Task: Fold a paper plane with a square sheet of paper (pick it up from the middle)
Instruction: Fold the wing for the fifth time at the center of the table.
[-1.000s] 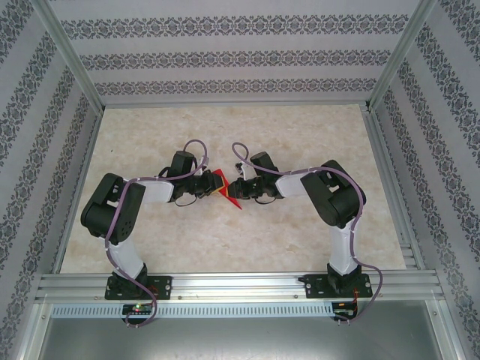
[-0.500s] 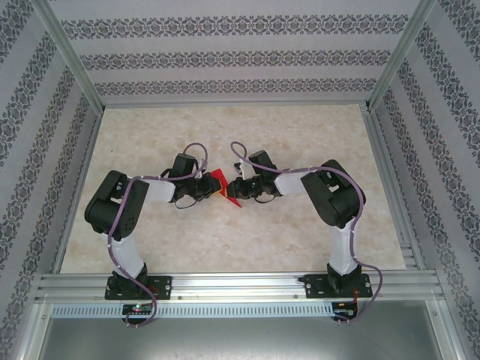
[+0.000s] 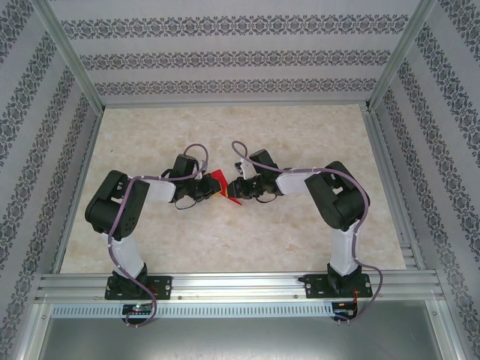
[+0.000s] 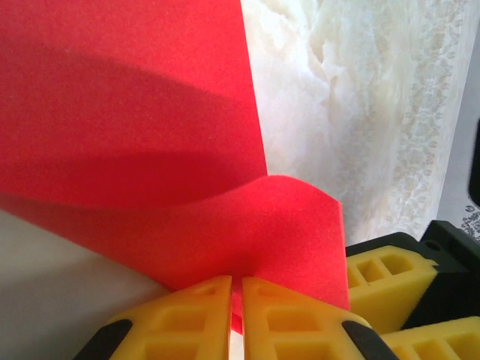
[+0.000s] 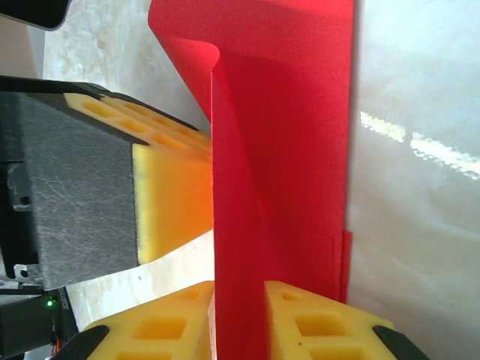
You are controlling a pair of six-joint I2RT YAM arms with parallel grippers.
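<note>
Comparing the top view with a second ago: the right arm's elbow has edged slightly outward. The part-folded bright red square sheet of paper [image 3: 219, 182] shows a shorter tip and hangs between the left gripper [image 3: 210, 189] and the right gripper [image 3: 237, 187], over the middle of the pale marbled worktop [image 3: 300, 135]. Judged a regrip, with folding unfinished.

Left wrist view: the left gripper [image 4: 236, 289] has its jaws all but closed, pinching a curled flap.

Right wrist view: the right gripper [image 5: 240, 300] has its fingers flanking an upright crease. Whether they are clamping it cannot be told.

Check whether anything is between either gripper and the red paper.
Nothing visible stands in the way. The left gripper has its fingers closed on the red paper itself, and the same paper passes directly between the fingers of the right gripper, with no other object in between.
</note>
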